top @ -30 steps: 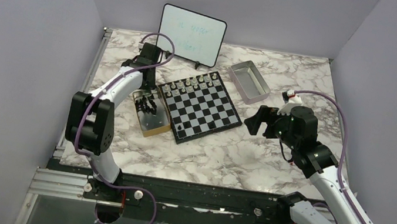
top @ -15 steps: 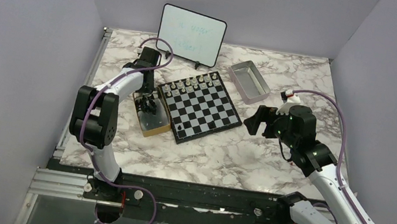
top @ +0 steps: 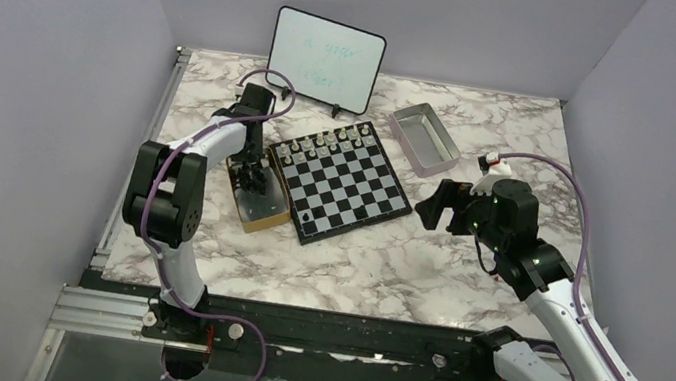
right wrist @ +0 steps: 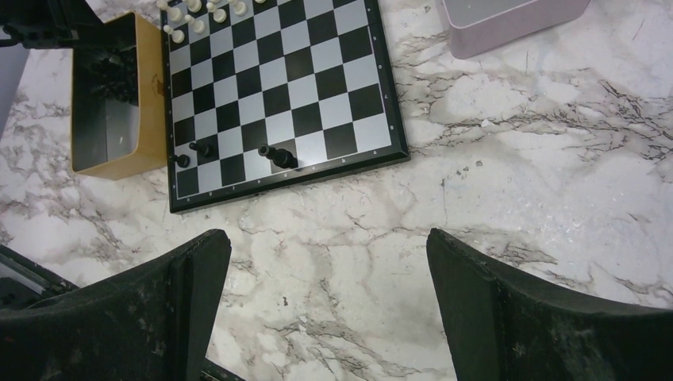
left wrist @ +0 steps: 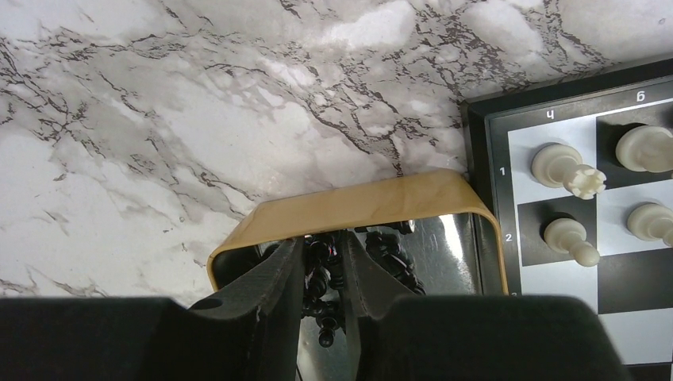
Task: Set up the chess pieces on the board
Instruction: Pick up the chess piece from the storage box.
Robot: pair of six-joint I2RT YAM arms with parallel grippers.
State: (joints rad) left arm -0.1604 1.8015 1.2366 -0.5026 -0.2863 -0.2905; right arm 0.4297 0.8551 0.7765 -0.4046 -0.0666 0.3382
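Since a second ago the left arm [top: 174, 188] has drawn its elbow in and sunk lower into the wooden box [left wrist: 365, 202], which sits at 9 o'clock of the board [top: 354, 193]. The left jaws have narrowed and are still part open among the black chess pieces [left wrist: 321, 279] heaped there. Three more stand on the board toward 7 o'clock, unchanged. The right jaws hang wide open and empty over the desk [top: 373, 267] at 3 o'clock of the board, barely shifted.
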